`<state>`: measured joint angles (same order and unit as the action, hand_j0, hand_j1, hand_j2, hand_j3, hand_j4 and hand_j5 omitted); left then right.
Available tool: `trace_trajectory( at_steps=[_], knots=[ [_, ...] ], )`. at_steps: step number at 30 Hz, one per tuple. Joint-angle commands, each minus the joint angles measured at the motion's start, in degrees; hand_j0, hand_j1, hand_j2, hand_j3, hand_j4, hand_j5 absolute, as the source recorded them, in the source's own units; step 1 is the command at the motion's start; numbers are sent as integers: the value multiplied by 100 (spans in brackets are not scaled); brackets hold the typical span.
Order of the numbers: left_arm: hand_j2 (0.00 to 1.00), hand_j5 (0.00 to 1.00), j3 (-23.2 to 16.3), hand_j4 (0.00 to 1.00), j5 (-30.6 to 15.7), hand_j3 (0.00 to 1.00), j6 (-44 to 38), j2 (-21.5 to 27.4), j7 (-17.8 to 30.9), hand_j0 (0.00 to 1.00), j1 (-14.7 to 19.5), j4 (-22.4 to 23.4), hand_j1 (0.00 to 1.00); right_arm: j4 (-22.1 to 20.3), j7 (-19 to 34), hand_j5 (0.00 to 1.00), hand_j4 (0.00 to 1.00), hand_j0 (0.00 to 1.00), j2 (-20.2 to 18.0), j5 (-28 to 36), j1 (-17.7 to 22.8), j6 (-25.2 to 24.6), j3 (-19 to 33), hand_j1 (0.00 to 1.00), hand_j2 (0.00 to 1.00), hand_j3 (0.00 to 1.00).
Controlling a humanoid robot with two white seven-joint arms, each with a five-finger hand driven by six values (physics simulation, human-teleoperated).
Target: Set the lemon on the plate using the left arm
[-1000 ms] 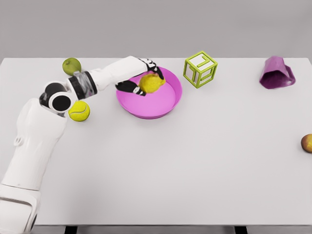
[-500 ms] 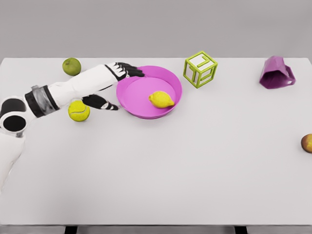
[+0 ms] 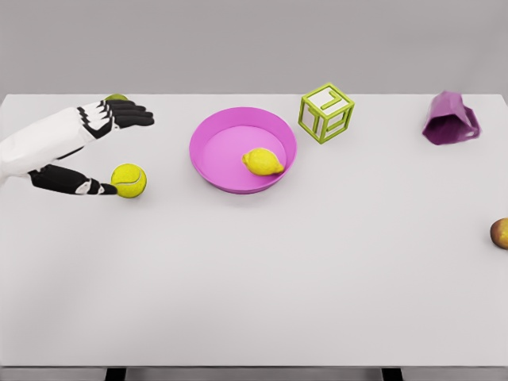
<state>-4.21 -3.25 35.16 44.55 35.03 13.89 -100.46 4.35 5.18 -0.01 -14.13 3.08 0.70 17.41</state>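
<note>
The yellow lemon (image 3: 263, 162) lies inside the pink plate (image 3: 214, 170), right of its middle. My left hand (image 3: 107, 151) is well to the left of the plate, near the table's left edge, open with fingers (image 3: 127, 116) stretched out and the thumb pointing at a tennis ball. It holds nothing. The right arm is out of view.
A yellow-green tennis ball (image 3: 129, 180) sits just beside the left thumb. A green apple (image 3: 117, 98) is mostly hidden behind the left hand. A green wireframe cube (image 3: 326, 113) stands right of the plate, a purple mug on its side at back right, a brownish fruit (image 3: 500, 233) at the right edge.
The left hand let go of the lemon over the plate, and the lemon came to rest in it. The arm then drew back leftward, away from the plate.
</note>
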Motion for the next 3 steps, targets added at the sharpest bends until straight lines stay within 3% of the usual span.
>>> trace_trajectory(
  at_steps=[1, 3],
  knots=[
    [100, 100, 17, 100, -61, 100, -16, 28, -3, 100, 0, 8, 100, 4, 1, 100, 100, 100, 1, -2, 0, 0, -1, 100, 100, 100],
    [100, 100, 25, 100, -61, 100, -16, 28, -3, 100, 0, 17, 100, 4, 1, 100, 100, 100, 1, -2, 9, 0, -1, 100, 100, 100]
  ],
)
